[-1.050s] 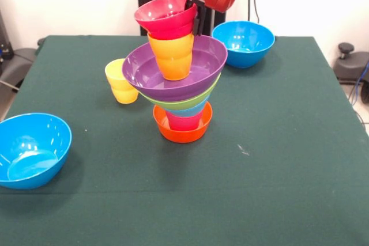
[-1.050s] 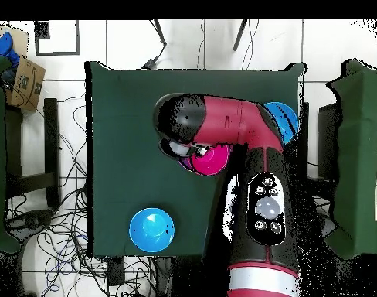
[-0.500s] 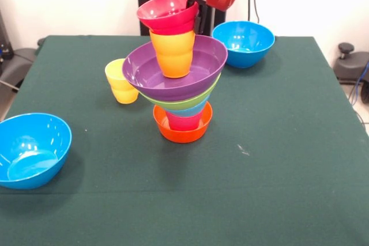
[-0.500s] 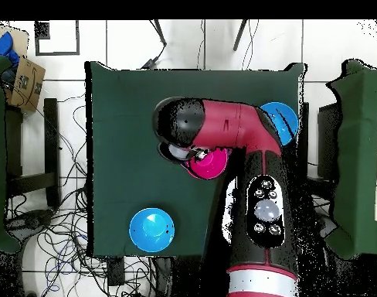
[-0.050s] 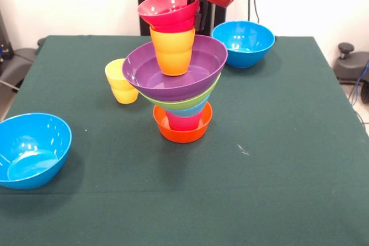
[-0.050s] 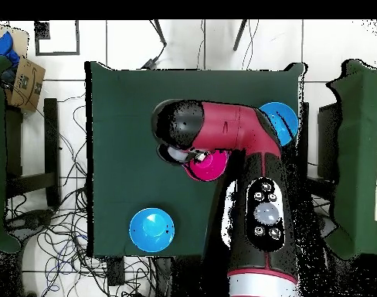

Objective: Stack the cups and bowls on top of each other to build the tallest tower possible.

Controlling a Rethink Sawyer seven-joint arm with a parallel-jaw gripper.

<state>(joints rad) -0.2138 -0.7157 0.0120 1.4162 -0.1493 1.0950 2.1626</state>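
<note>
At the middle of the green-clothed bench (image 5: 277, 188) the many-coloured tower of nested plastic bowls and cups (image 5: 179, 93) is seen, based on a medium orange plastic bowl (image 5: 182, 132) and widening up to a large glossy purple bowl (image 5: 176, 72). Inside the purple bowl an orange stepped plastic cup (image 5: 173, 52) is stood, and a small red plastic bowl (image 5: 169, 11) is carried on it, tilted. Against the far rim of the red bowl the black claw (image 5: 197, 11) of the red arm (image 6: 230, 131) is set; whether it is closed on the rim cannot be told. Just beside the tower a yellow stepped plastic cup (image 5: 120, 81) is placed. Beyond the tower one large blue plastic bowl (image 5: 243, 42) is seen, and well apart from it, at the bench's edge, a second large blue bowl (image 5: 31, 149).
</note>
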